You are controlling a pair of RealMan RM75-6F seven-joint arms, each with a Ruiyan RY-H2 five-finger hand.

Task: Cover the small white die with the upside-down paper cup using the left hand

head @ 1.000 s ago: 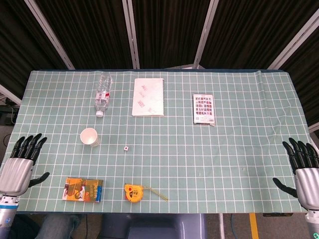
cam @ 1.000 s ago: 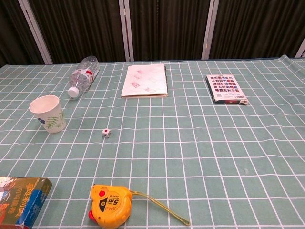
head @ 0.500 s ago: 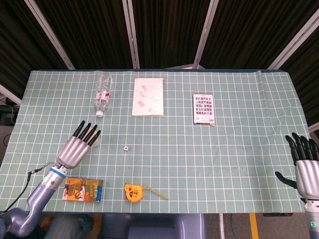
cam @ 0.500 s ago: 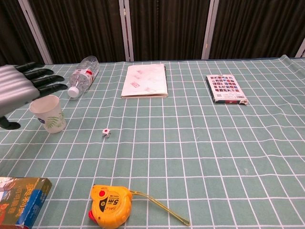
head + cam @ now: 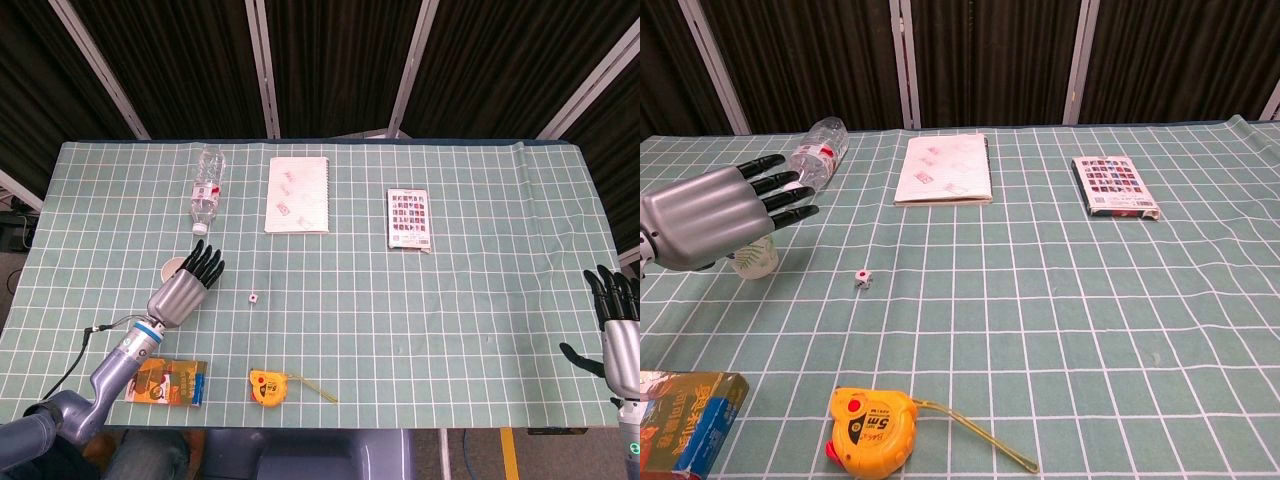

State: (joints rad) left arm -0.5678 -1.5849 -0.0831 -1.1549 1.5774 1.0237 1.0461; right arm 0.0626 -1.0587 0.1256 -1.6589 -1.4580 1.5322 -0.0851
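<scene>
My left hand [image 5: 183,291] is low beside the paper cup [image 5: 172,268] with fingers stretched out flat, holding nothing. The cup stands mouth-up on the green checked table [image 5: 480,300], mostly hidden behind my hand in the chest view. The small white die [image 5: 863,279] sits a bit to its right, uncovered. My right hand [image 5: 620,335] hangs open off the table's right edge.

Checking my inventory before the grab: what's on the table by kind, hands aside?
Paper cup: 1
Die: 1
Water bottle: 1
Notebook: 1
Card pack: 1
Tape measure: 1
Colourful box: 1
Total: 7
</scene>
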